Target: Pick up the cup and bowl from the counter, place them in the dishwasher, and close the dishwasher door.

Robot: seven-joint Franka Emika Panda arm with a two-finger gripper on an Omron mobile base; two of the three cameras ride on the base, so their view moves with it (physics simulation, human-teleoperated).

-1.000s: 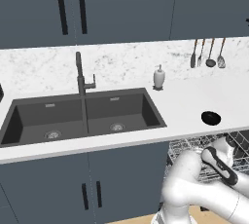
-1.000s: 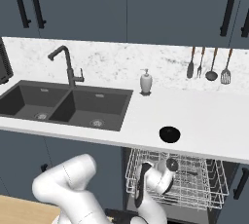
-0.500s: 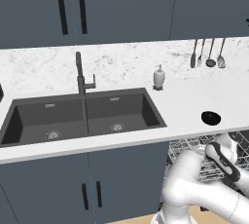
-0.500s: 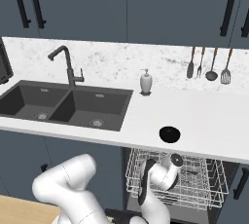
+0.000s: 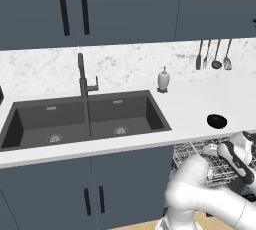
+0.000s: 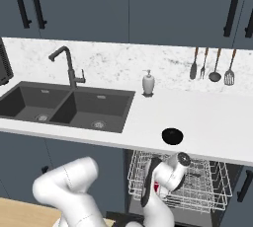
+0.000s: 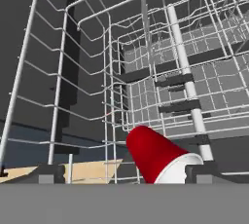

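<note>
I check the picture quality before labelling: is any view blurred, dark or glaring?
Left base view: sharp, evenly lit, no glare on the counter. Right base view: equally clear, with soft shade inside the sink. Hand view: the red cup is crisp, while the far side of the rack sits dim.

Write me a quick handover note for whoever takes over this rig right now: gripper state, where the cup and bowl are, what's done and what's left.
Gripper: open, down in the dishwasher's wire rack, holding nothing.
Red cup: lying on its side between the fingertips, inside the rack.
Black bowl: on the counter, right of the sink, above the dishwasher.
Done: cup delivered into the rack.
Left: lift the arm clear, fetch the bowl, rack it, close the dishwasher door.
</note>
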